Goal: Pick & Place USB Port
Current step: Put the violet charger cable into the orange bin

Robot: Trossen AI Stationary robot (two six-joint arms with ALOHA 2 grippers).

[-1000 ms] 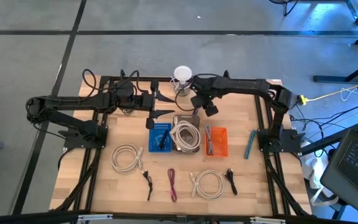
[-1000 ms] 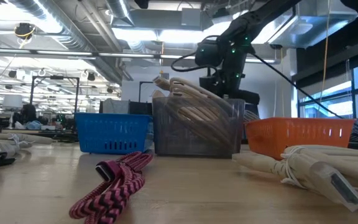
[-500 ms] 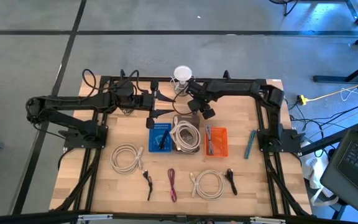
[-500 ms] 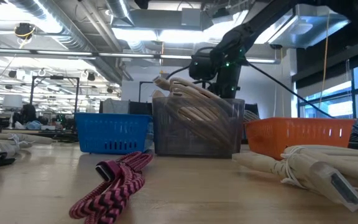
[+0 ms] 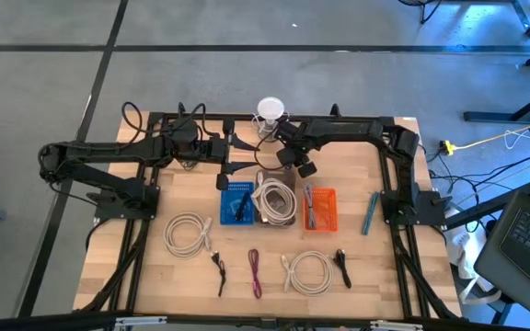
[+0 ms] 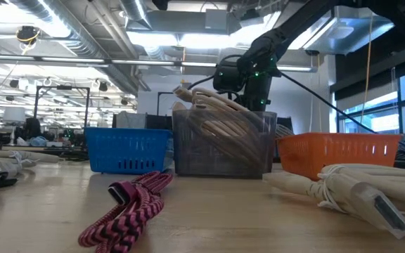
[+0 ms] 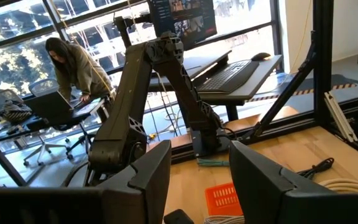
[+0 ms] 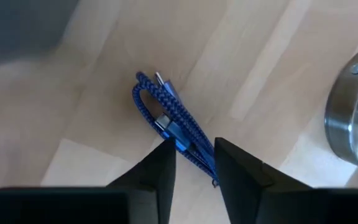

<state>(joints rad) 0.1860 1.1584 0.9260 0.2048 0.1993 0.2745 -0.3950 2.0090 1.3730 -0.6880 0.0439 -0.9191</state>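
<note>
A blue braided USB cable (image 8: 166,118) lies folded on the wooden table near its far edge, seen only in the right wrist view. My right gripper (image 8: 194,163) is open above it, one finger on either side of the cable's near part. In the high view this gripper (image 5: 288,154) is behind the bins, and the arm hides the cable. My left gripper (image 5: 245,154) is open and empty, held level just left of it; it also shows in the left wrist view (image 7: 197,186).
A blue bin (image 5: 238,200), a grey bin with a white cable (image 5: 275,199) and an orange bin (image 5: 320,209) stand mid-table. White coils (image 5: 189,232) (image 5: 307,272), a magenta cable (image 5: 254,272) and black cables (image 5: 219,271) lie nearer. A steel object (image 8: 356,118) stands beside the blue cable.
My right gripper has gone down, behind the grey bin, and has come to stand over the blue cable. Most of the move fell in the first half second.
</note>
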